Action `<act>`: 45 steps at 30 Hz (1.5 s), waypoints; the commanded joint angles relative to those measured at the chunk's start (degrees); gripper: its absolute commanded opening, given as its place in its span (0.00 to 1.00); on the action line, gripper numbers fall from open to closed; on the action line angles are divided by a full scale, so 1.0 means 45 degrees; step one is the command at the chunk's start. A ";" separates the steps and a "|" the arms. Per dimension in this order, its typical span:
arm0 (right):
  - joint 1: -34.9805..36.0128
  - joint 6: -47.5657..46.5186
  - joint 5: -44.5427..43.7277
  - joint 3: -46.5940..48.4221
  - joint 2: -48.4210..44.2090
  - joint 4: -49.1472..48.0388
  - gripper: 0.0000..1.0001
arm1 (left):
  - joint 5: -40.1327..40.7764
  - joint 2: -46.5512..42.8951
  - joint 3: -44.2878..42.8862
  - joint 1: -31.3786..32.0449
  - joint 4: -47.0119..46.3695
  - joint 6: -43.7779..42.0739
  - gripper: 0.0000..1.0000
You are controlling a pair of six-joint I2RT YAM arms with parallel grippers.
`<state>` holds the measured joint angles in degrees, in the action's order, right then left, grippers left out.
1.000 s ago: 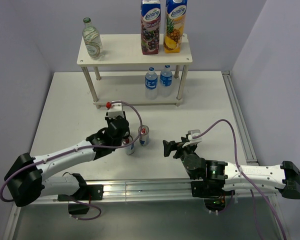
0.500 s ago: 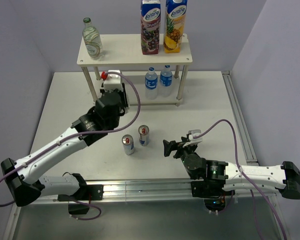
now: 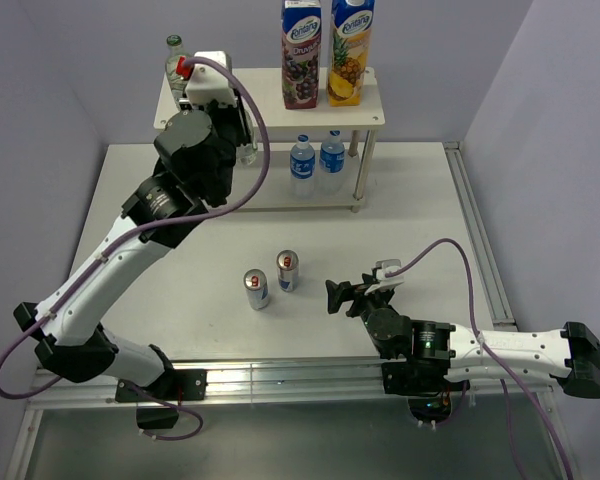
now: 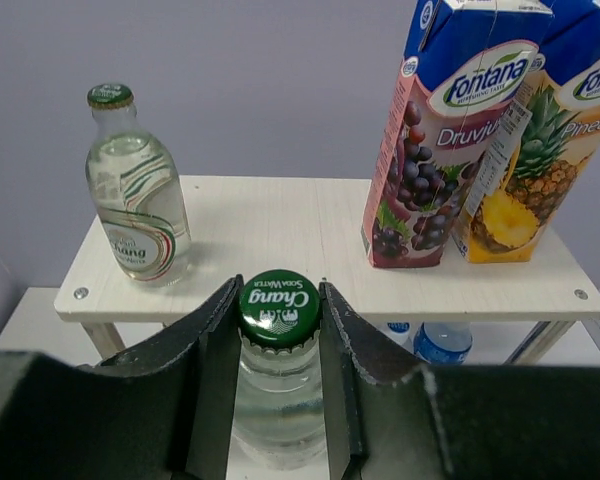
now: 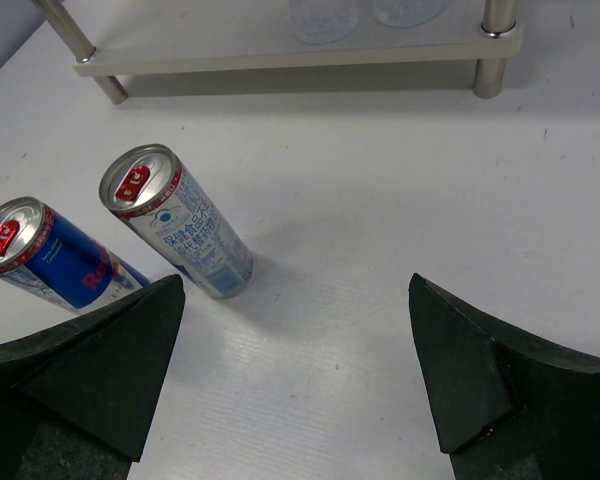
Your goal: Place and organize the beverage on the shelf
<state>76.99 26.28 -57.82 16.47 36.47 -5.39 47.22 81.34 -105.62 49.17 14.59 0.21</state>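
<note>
White table (image 3: 400, 240), walled on three sides. At its far end stands the two-tier pale wooden shelf (image 3: 270, 105) on thin silver metal posts.

Left arm (image 3: 130, 250): stretched long and high from its base at the near left, wrist over the shelf's near-left edge. Left gripper (image 4: 277, 300): fingers pinched on the neck of a clear glass bottle with a green cap (image 4: 277, 400), just under the cap. The bottle is upright, long axis vertical, cap up toward the wrist camera. It hangs just in front of the top board's near edge, left of centre. Its base is in sight below the gripper, and it rests on nothing. From above the wrist covers nearly all of it.

Right arm (image 3: 480, 345): folded low along the near edge. Right gripper (image 5: 292, 290): jaws wide apart, holding nothing, aimed at the cans.

Top board, right half: purple grape juice carton (image 3: 302, 55) and yellow pineapple juice carton (image 3: 348, 55), a small gap between them, tops cut off.

Top board, left end: second green-capped glass bottle (image 4: 135, 200), upright, half hidden from above by the left wrist.

Lower board: two blue-capped plastic water bottles (image 3: 302, 165) (image 3: 331, 155), upright, side by side, partly hidden under the top board.

Mid-table: two silver-blue-red cans (image 3: 257, 289) (image 3: 288, 271), upright, close together.
</note>
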 commanded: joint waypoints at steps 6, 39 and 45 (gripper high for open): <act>0.0078 0.0058 -0.0256 0.0070 -0.0174 -0.0404 1.00 | -0.0318 0.1610 -0.3049 -0.0457 -0.2012 -0.1881 0.00; 0.0078 -0.0079 -0.0197 0.0051 0.0021 -0.0619 1.00 | -0.2193 0.4716 -0.5649 -0.4109 -0.2753 -0.1062 0.00; 0.0059 -0.0079 -0.0197 0.0071 0.0099 -0.0638 1.00 | -0.2505 0.5068 -0.5688 -0.4246 -0.2871 -0.0847 0.00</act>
<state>76.99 26.06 -57.74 16.47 36.84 -6.07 38.57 105.27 -129.51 30.44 12.71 -4.86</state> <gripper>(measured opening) 0.998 0.378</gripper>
